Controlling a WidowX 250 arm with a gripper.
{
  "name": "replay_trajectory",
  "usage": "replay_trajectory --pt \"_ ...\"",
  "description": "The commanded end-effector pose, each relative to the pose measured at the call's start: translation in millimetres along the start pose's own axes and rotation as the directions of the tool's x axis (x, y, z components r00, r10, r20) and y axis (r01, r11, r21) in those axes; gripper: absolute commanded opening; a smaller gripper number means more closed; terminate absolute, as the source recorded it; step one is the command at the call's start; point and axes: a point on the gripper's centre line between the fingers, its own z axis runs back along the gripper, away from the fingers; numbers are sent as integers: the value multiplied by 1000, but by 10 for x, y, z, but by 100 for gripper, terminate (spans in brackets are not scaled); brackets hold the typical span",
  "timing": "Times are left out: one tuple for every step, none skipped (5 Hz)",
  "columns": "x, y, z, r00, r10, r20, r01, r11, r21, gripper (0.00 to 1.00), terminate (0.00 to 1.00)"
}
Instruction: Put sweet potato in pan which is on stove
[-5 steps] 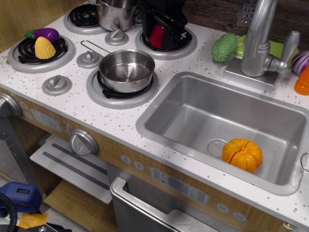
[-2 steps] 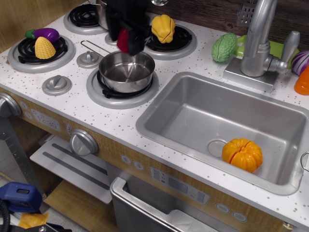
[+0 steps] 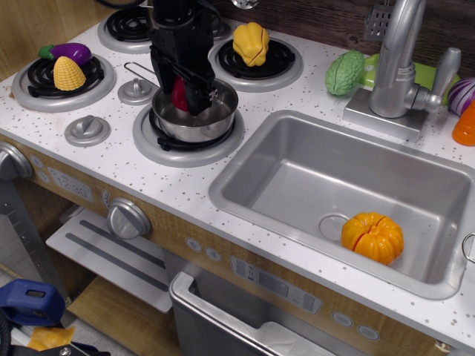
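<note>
My black gripper (image 3: 182, 95) hangs over the small steel pan (image 3: 208, 122), which sits on the front right burner of the white speckled stove (image 3: 111, 167). It is shut on the dark-red sweet potato (image 3: 179, 96), which shows between the fingers, down inside the pan's rim. I cannot tell whether the sweet potato touches the pan's bottom. The pan's wire handle (image 3: 137, 69) points back left.
A yellow corn (image 3: 68, 73) and purple eggplant (image 3: 70, 52) lie on the left burner. A yellow pepper (image 3: 251, 43) sits on the back right burner. An orange pumpkin (image 3: 372, 236) lies in the sink (image 3: 297, 170). A green vegetable (image 3: 345, 72) and the faucet (image 3: 397, 59) stand behind.
My gripper has carried the sweet potato from the back right burner forward and left, then down into the pan. The yellow pepper came into view behind it.
</note>
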Motion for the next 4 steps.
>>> replay_trajectory --pt "48 103 170 998 3 63 -5 999 39 100 0" --pt "48 103 170 998 3 63 -5 999 39 100 0" --pt "48 103 170 998 3 63 -5 999 39 100 0" --pt "48 103 170 998 3 63 -5 999 39 100 100"
